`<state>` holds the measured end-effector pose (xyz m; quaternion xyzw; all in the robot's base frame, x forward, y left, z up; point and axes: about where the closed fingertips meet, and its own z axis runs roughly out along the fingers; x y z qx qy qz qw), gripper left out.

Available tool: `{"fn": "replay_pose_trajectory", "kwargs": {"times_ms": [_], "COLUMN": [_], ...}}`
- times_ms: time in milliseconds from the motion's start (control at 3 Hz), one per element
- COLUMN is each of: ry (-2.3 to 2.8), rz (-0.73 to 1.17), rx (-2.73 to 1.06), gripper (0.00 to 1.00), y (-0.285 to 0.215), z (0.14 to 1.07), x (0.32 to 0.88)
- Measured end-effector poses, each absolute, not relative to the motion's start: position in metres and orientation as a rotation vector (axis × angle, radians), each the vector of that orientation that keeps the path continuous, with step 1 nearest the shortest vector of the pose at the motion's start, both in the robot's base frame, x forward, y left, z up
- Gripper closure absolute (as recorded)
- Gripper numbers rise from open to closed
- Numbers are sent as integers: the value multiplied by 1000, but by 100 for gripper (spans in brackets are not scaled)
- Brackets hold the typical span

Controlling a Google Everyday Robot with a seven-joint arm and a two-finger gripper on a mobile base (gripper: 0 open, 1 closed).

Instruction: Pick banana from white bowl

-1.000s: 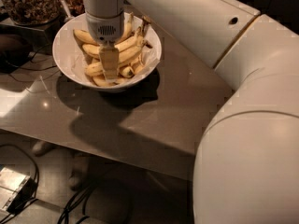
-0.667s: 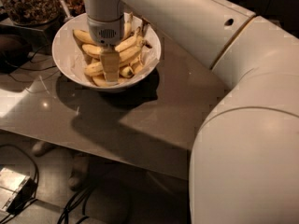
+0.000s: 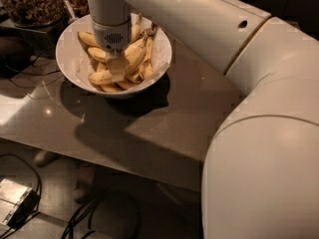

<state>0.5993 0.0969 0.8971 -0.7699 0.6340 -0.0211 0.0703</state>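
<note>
The white bowl [image 3: 69,66] stands at the back left of the grey table and holds several yellow bananas. A long curved banana [image 3: 135,55] lies across the middle of the pile, its dark stem end up near the bowl's right rim. My gripper [image 3: 117,69] reaches straight down from the arm's wrist into the bowl and sits right on this long banana, among the others. The wrist hides the bananas at the back of the bowl.
A clear glass container of brown bits [image 3: 31,4] stands behind the bowl at the top left. My big white arm [image 3: 259,133] fills the right side. The table's front edge [image 3: 99,163] runs across below; cables and a small box [image 3: 12,200] lie on the floor.
The gripper stays down in the bowl at the same spot. The arm's near link has shifted slightly to the left. The bowl has not visibly moved, but the bananas by the gripper have shifted.
</note>
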Motion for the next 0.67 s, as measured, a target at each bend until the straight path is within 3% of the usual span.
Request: {"fn": "replay_pose_trajectory", "kwargs": {"times_ms": [333,667], "ry": [1907,1866], "rz": [-64,-49], "rx": [-2316,-2255], "gripper": [99,100], "y": [97,92], "z": [897,916], "x": [599,593]}}
